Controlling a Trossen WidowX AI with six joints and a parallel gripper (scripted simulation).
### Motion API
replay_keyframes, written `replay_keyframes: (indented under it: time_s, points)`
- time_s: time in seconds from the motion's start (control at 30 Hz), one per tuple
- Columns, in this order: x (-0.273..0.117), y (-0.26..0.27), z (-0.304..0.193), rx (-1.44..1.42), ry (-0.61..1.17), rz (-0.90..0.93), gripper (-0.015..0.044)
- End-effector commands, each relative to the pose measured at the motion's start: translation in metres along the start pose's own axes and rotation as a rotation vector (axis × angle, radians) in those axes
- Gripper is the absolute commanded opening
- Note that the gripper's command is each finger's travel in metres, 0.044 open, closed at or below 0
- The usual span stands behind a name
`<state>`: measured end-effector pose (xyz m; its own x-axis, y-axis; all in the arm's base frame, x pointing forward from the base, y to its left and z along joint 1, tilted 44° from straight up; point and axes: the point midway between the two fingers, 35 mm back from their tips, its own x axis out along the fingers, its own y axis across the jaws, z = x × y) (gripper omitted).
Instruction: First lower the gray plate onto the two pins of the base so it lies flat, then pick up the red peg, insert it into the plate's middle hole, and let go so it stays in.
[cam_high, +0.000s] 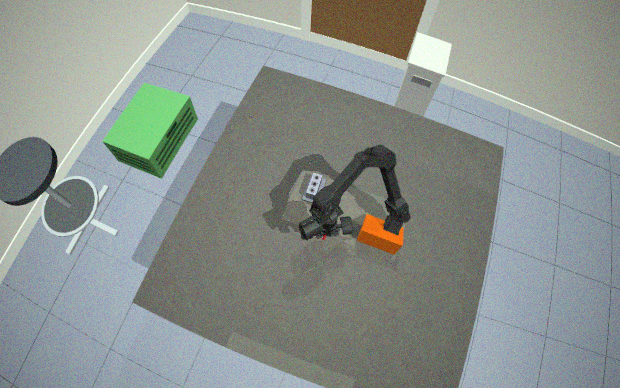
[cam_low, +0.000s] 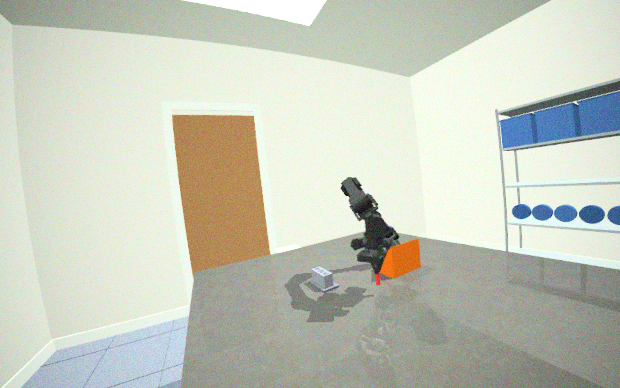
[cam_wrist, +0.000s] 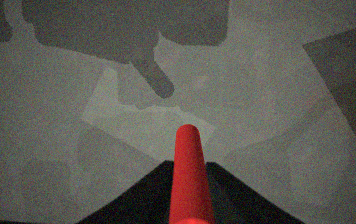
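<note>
The gray plate (cam_high: 318, 180) (cam_low: 321, 271) lies flat on top of the light gray base (cam_high: 309, 198) (cam_low: 331, 287). Three dark spots show along the plate in the top view; the pins are too small to make out. My gripper (cam_high: 325, 233) (cam_low: 377, 272) is shut on the red peg (cam_high: 324, 237) (cam_low: 378, 280) (cam_wrist: 188, 142). The peg hangs upright between the black fingers, its lower end a little above the table, with its shadow apart from it in the wrist view. The gripper and peg are well to the side of the plate and base.
An orange block (cam_high: 381, 235) (cam_low: 404, 259) stands beside the arm, close to the gripper. The gray table top (cam_high: 240, 280) (cam_low: 280, 345) carries the arm's shadow around the base. A green cabinet (cam_high: 150, 120) and a stool (cam_high: 27, 170) stand off the table.
</note>
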<state>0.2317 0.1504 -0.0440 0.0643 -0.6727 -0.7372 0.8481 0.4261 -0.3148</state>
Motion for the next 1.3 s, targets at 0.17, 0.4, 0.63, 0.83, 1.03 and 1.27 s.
replay_keyframes:
  time_s: [0.17, 0.4, 0.63, 0.83, 1.03, 1.27]
  points:
    - [-0.027, 0.002, 0.0, 0.004, 0.005, -0.002, 0.0]
    - [-0.036, 0.004, 0.001, 0.0, 0.002, 0.001, 0.0]
    - [-0.038, 0.011, 0.019, -0.002, 0.008, 0.005, 0.0]
    - [-0.039, 0.015, 0.034, -0.007, 0.02, 0.007, 0.0]
    - [-0.039, 0.018, 0.049, -0.01, 0.027, 0.009, 0.0]
    - [-0.04, 0.021, 0.068, -0.011, 0.029, 0.012, 0.0]
